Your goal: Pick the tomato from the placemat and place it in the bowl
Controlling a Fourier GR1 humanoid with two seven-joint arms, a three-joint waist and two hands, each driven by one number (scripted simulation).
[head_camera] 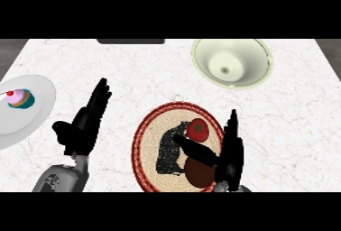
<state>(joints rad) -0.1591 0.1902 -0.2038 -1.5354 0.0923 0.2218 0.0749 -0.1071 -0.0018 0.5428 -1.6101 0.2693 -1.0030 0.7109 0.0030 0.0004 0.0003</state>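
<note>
Where the view's lower edge cuts in, two grey forearms rise onto a white marbled counter (286, 135). Right hand (230, 151): black, set over the right rim of the placemat, fingers straight and pointing away from the robot, thumb spread out to the left across the mat; fingers apart from the thumb, nothing held. Left hand (83, 124): black, at the view's left over bare counter, fingers straight and angled up and to the right, thumb out to the left; likewise apart and holding nothing. Placemat (149, 135): round, beige woven centre, red patterned border, a black printed figure in its middle and a brown round object on its lower right part. Tomato (198, 129): red, green stem mark on top, lying on the upper right part of the placemat, just beside the right hand's fingers, between them and the thumb; whether it touches them cannot be told. Plate (30, 124): white, at the left edge, partly cut off. Cupcake (20, 98): pink-topped, blue wrapper, standing on that plate. Bowl (256, 49): pale cream, at the far right, well apart from the tomato. Dark object (131, 41): flat, at the far edge, kind not discernible.
</note>
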